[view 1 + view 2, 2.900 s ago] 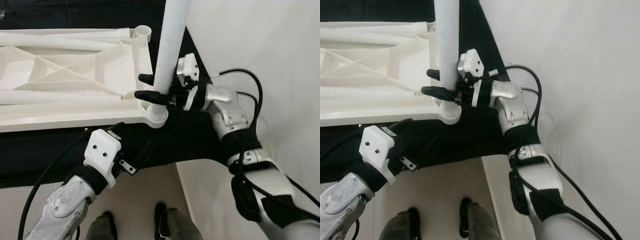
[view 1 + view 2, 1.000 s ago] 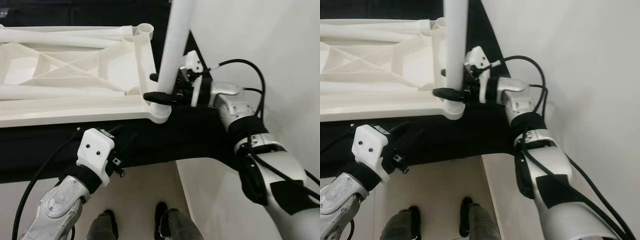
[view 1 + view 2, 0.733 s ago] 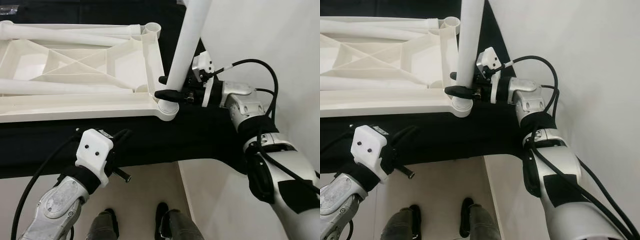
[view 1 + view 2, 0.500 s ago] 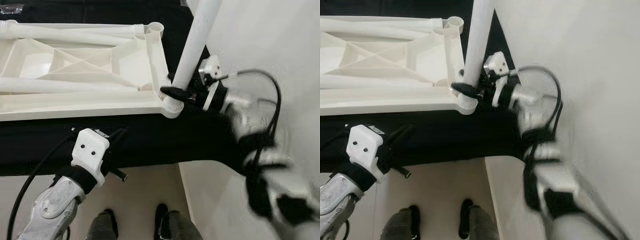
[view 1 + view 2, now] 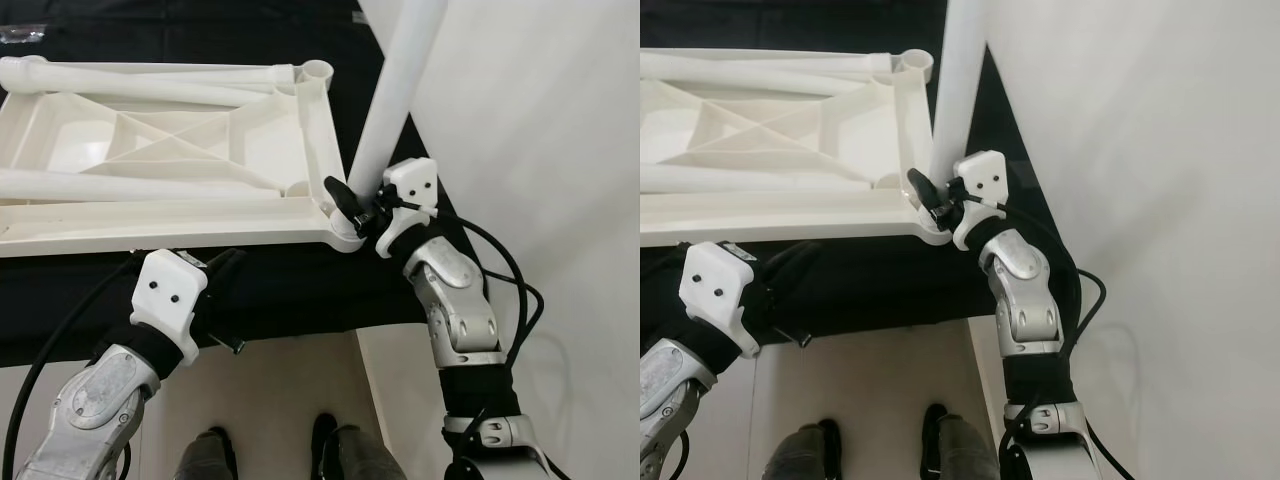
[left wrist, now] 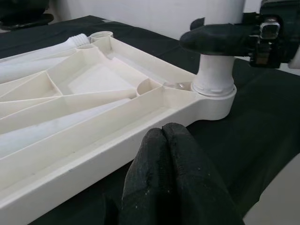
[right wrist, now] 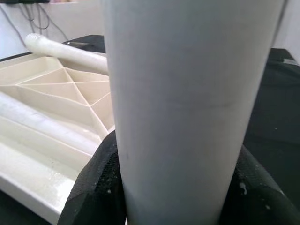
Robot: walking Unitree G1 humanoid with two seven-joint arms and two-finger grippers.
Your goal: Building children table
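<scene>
The upright leg [image 5: 395, 95] runs off the picture's top edge. The tabletop [image 5: 160, 170] is cut off at the left, and the right gripper [image 5: 350, 205] partly hides the leg's corner socket.

Two silver, jointed metal arms are seen, each banded with black sleeves. A white housing with two dark screw holes is mounted at each wrist. Black cables are looped along both arms. Each end effector's fingers [image 6: 173, 187] are covered in textured black material.
</scene>
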